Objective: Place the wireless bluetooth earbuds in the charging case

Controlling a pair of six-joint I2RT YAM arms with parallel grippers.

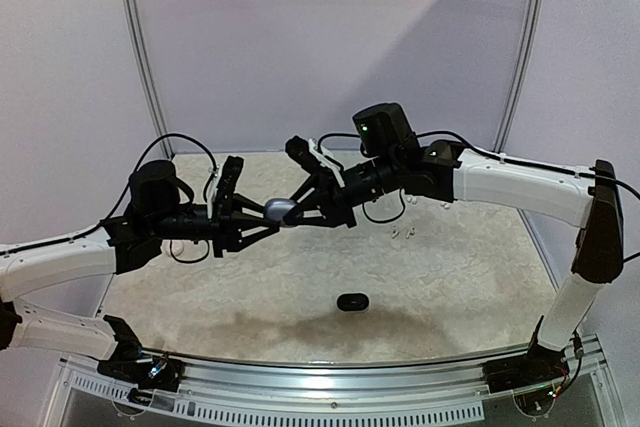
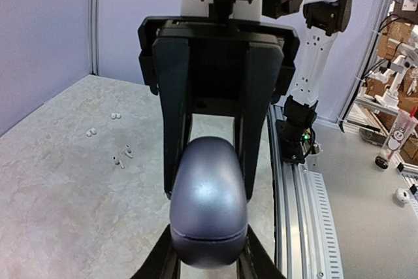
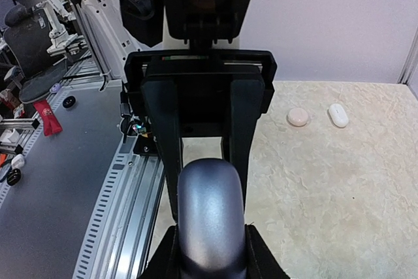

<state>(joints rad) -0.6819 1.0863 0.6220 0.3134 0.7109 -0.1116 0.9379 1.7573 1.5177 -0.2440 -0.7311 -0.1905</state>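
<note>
Nearest the arm bases, a small black case lies alone on the desk. It looks closed, though it is too small to be sure, and it sits well apart from everything else.

Above and beyond it, in mid-air, is the charging case. It is silvery-grey and egg-shaped, and it is held between the two arms.
- Left jaws: narrow, clamped on one end of the case.
- Right jaws: pressed against its flanks at the other end. Both wrist views suggest they are closed on it too.
- A seam runs round the shell near the left-held end. The lid is shut, with no gap seen.

Step in hand (judgement): a handover of the case from the left jaws to the right. Neither pair of jaws holds an earbud, so the task looks barely begun.

The next move calls for the left jaws to open and let go while the right jaws keep hold of the case. The shell is smooth and rounded, so it will probably slip or twist under a sideways push. I cannot tell which side the hinge is on.

Farther out, the wireless bluetooth earbuds lie loose on the desk in small scattered groups. Those visible are white, and they are well apart from the held case. The right wrist view also shows a round white case and an oblong white case, near each other but not touching.

In the way: both arms are taken up by the case, so one must let go before any earbud can be picked. The earbuds are tiny against the jaws.
</note>
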